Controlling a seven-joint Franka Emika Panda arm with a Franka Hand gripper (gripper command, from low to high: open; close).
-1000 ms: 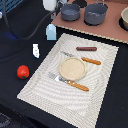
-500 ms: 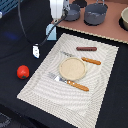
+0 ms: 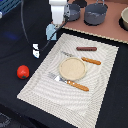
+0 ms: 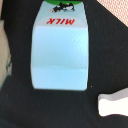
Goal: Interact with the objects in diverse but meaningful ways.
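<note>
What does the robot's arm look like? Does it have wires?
In the exterior view, the boxy white wrist block of the robot arm comes down to a white gripper. A thin black cable curves down next to it. I see no markings; the fingers are too blurry.

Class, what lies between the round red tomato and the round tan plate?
In the exterior view, only striped placemat and dark tabletop lie between the tomato and plate.

On the placemat sits the plate, with the knife just beyond its far rim, the sausage farther back still, and the fork along its near side. The milk carton stands off the placemat's far corner toward the exterior view's left, with the bottle near it. The tomato lies well off the placemat to the exterior view's left, and two pots stand behind the placemat.
</note>
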